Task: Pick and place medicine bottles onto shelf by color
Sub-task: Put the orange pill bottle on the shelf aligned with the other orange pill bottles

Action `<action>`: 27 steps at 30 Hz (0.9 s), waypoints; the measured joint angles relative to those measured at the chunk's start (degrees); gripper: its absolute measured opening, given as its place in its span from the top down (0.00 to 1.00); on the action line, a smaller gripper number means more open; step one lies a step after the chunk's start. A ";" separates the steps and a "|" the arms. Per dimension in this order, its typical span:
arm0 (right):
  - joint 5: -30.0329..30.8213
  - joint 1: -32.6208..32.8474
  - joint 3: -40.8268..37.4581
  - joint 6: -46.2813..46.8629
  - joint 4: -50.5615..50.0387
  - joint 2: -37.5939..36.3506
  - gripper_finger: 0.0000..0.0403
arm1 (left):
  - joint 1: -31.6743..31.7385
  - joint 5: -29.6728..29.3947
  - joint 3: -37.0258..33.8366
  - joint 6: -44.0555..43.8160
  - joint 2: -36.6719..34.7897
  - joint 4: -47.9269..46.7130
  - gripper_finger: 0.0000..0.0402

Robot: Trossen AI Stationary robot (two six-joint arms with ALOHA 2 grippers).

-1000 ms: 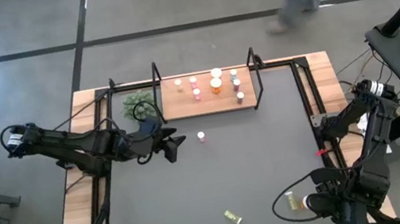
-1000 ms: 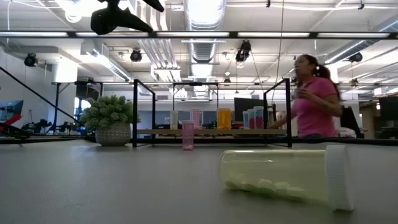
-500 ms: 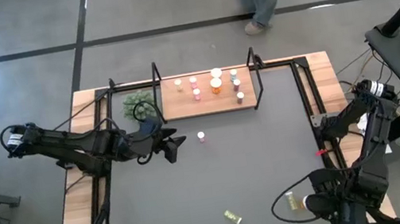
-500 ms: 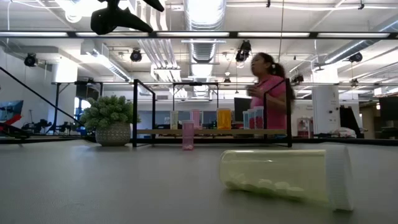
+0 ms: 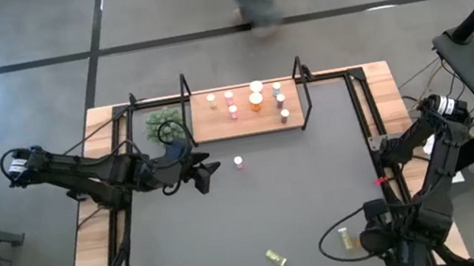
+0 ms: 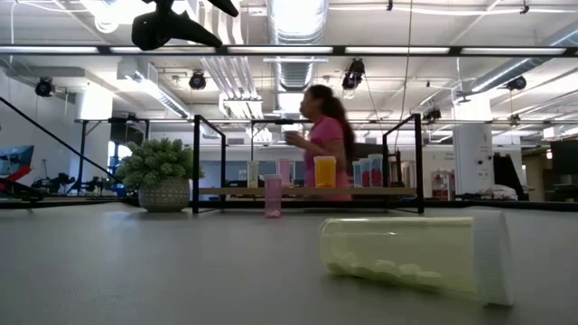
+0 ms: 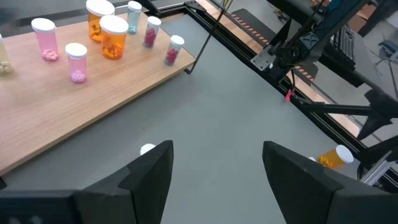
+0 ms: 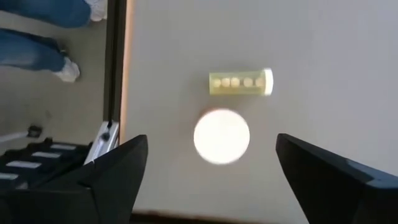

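Right gripper spread wide, left part open, nothing held yet.

Left gripper hovering beside pink bottle just off the shelf front edge; right gripper straddling orange bottle near the mat front-right corner. Could easily tip either, or nudge the lying yellow bottle rolling.

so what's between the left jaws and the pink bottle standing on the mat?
Nothing. In the high view only bare grey mat separates the open left gripper from the pink bottle; the left wrist view shows its white cap just beyond the jaws.
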 joint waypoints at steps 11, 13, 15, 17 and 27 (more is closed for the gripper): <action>0.83 0.20 -7.72 0.95 8.31 -0.02 0.15 | 0.00 0.08 -0.01 -0.01 0.00 0.00 0.42; 0.83 0.22 -9.39 2.06 9.36 -0.02 0.15 | 0.00 0.12 -0.02 0.00 0.00 0.00 0.42; 0.79 0.22 -10.82 2.80 10.90 -0.02 0.15 | 0.00 0.17 -0.02 0.00 0.00 0.00 0.42; 0.80 0.22 -12.16 2.82 12.52 -0.02 0.15 | 0.00 0.17 -0.02 0.00 0.00 0.00 0.42; 0.79 0.20 -17.26 6.24 16.00 -0.02 0.16 | 0.00 0.17 -0.02 0.02 0.00 0.00 0.42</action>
